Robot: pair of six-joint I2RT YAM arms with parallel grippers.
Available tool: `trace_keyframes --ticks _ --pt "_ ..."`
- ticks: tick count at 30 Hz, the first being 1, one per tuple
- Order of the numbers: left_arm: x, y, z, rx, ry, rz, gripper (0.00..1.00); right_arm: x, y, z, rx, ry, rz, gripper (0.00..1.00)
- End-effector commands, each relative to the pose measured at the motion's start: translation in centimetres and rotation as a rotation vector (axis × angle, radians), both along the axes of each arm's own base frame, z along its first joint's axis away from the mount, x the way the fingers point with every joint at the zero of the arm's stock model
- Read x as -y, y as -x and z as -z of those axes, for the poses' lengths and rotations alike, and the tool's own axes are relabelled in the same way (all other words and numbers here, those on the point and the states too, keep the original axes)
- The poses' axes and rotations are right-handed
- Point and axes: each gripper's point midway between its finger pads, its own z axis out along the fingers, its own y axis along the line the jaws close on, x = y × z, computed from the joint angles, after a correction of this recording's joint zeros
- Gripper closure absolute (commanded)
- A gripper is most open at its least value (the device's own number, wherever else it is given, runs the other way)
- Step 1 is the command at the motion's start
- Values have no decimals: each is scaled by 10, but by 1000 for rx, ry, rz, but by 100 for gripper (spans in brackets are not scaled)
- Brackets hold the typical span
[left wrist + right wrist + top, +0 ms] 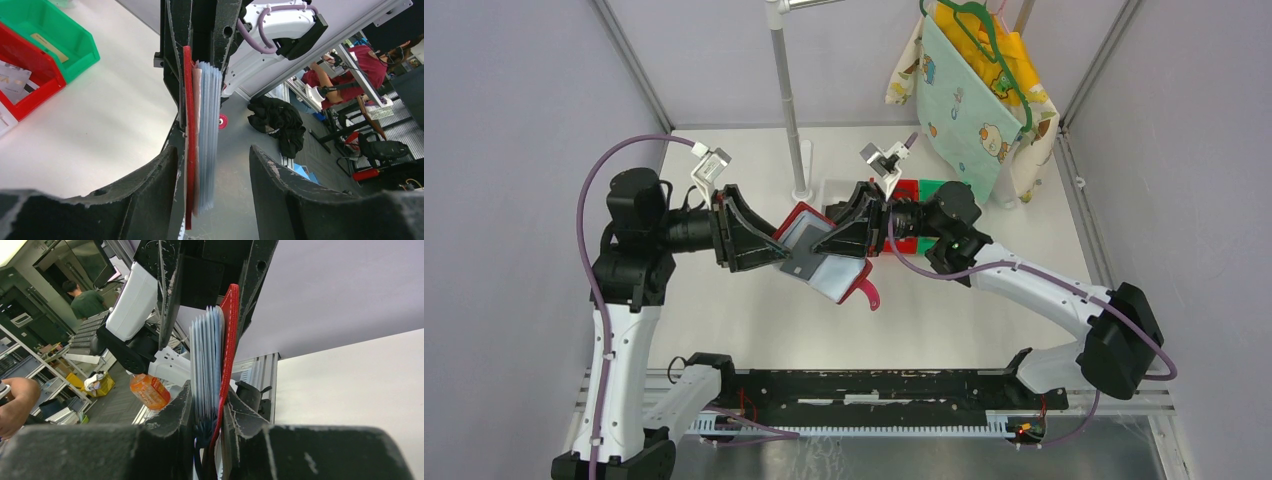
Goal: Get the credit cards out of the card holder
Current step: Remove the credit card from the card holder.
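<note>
Black fingers spread wide, the left gripper (779, 245) stands at 9 o'clock of the holder (839, 282), its jaws on either side without pinching. In the left wrist view the red cover (188, 125) lies close by one finger, and a clear gap parts the plastic sleeves (207, 125) from the other.

At mid-table we see the holder lying open, apparently lifted off the table. A grey rectangle (802, 262) shows in the top sleeve, but we cannot tell whether it is one of the cards. The closing tab (871, 293) dangles at 5 o'clock.

From 2 o'clock the right gripper (824, 232) is clamped on the holder's far edge, cover and sleeves squeezed together between its fingers. We judge this to be the only hold. A red bin (906, 190) and a green bin (936, 188) sit behind it at 2 o'clock.

We see three risks from here:
- **Grabbing the stack:** the left jaws bracket the whole stack, so closing now would likely seize cover and sleeves together rather than a single card.
- **Losing the holder:** a pull toward 9 o'clock could then drag the slick plastic out of the right grip and drop the holder.
- **Pinned or fouled cards:** the right clamp may also pin the cards inside their sleeves, and the loose tab could catch a finger.
</note>
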Motion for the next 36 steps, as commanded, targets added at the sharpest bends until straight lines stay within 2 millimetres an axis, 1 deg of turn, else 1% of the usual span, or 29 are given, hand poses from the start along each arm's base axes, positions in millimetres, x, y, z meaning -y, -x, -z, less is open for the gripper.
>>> trace_keyframes --ticks 1,7,8,9,10,11,12,13,14,15,17,19,23,25,29,31,34,36 --pt "0 4 8 15 -14 55 40 7 13 -41 100 -107 -46 100" --pt "0 1 15 -2 -20 57 43 4 17 -46 106 -114 -64 100" --pt "0 0 16 -3 -22 53 46 3 18 -48 109 -116 -69 100" --pt "0 -1 18 -3 -24 52 53 2 19 -48 112 -117 -76 100" --pt "0 -3 20 -3 -28 45 63 2 20 -48 112 -115 -81 98" --pt "0 -6 19 1 -34 30 74 2 20 -47 105 -110 -84 92" --pt "0 -8 18 3 -37 25 83 2 20 -43 97 -100 -87 79" --pt "0 -11 17 6 -39 18 89 2 21 -40 89 -91 -89 71" --pt "-1 -13 15 13 -43 8 93 3 21 -36 78 -81 -88 62" --pt "-1 -15 12 19 -46 -1 95 4 19 -31 65 -69 -84 52" --pt "-1 -19 8 31 -47 -21 97 10 16 -25 49 -60 -64 39" --pt "-1 -20 4 46 -41 -30 98 18 17 -21 45 -62 -44 34" --pt "-1 -22 -2 58 -31 -50 98 30 16 -12 42 -53 -7 33" --pt "-1 -22 -6 72 -25 -58 98 32 11 -3 28 -18 27 35" --pt "-1 -23 -13 91 -15 -81 98 33 0 14 15 44 94 38" --pt "-2 -26 -16 106 -12 -102 98 35 -3 15 -7 25 120 39" --pt "-2 -30 -22 111 3 -138 98 43 0 4 -34 -70 137 37" --pt "-3 -32 -27 108 19 -162 98 47 -7 3 -71 -106 188 34"
